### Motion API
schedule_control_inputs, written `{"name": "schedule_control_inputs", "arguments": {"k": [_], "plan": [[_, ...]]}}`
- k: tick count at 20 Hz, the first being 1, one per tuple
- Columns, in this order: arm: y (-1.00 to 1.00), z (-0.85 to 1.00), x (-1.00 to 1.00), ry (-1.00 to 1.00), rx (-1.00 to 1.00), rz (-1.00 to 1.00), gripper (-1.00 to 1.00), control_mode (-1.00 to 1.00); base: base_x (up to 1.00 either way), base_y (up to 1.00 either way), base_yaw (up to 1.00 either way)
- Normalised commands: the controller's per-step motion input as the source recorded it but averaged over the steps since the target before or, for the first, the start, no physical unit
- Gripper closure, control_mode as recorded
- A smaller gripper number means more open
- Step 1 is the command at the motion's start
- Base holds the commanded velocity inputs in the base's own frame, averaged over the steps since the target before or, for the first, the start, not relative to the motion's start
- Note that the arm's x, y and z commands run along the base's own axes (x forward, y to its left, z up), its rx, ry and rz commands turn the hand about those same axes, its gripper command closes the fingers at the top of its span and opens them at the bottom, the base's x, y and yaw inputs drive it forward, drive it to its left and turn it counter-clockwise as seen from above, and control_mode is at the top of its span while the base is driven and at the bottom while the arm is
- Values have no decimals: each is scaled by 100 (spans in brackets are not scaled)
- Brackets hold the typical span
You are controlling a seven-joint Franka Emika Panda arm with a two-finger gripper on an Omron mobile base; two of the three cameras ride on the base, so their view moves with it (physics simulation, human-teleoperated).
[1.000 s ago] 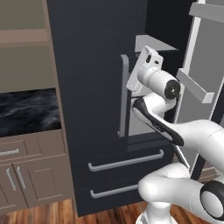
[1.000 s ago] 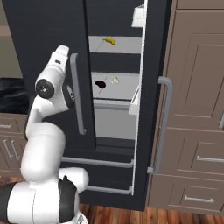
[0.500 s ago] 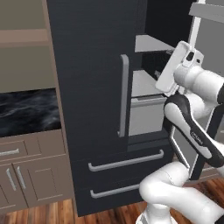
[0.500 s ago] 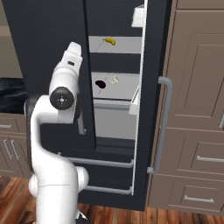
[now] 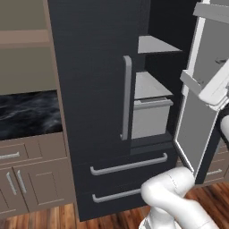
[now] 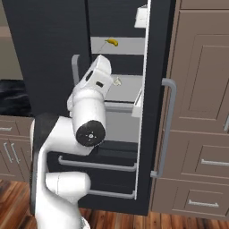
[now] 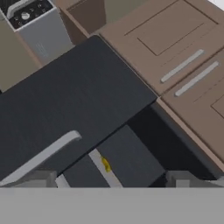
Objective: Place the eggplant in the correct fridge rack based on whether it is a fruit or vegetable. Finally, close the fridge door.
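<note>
On the left, the left-hand door (image 5: 89,89) is shut. In the middle gap, the fridge rack (image 5: 150,84) juts out over a grey drawer (image 5: 150,118). A banana (image 6: 112,42) lies on the higher shelf (image 6: 129,44). The white arm (image 6: 89,116) covers part of the rack, so I cannot tell where the eggplant is. On the right, the fridge door (image 5: 201,103) stands wide open. The fingers (image 7: 35,178) are spread wide, holding nothing.

The arm (image 6: 89,134) is built of smooth, glossy white rounded shells, thick cylindrical links joined by bulbous elbows, with no cables or screws to be made out. One joint ends in a flat black round cap (image 6: 91,133) bearing a small pale ring at its middle, and the white wrist block above it carries a small dark rectangular mark. The tool (image 7: 116,180) shows two small blocky grey finger tips.
</note>
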Motion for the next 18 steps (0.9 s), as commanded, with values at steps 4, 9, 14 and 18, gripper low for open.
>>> {"name": "schedule_control_inputs", "arguments": {"k": [4, 9, 14, 18], "plan": [[-100, -22, -22, 0, 7, 0, -100, -100, 0, 0, 0], [-100, -25, -18, 1, 9, 0, -100, -100, 0, 0, 0], [-95, -17, -29, 1, 9, 1, -100, -100, 0, 0, 0], [-63, -2, -21, 6, 16, -1, -100, -100, 0, 0, 0]]}}
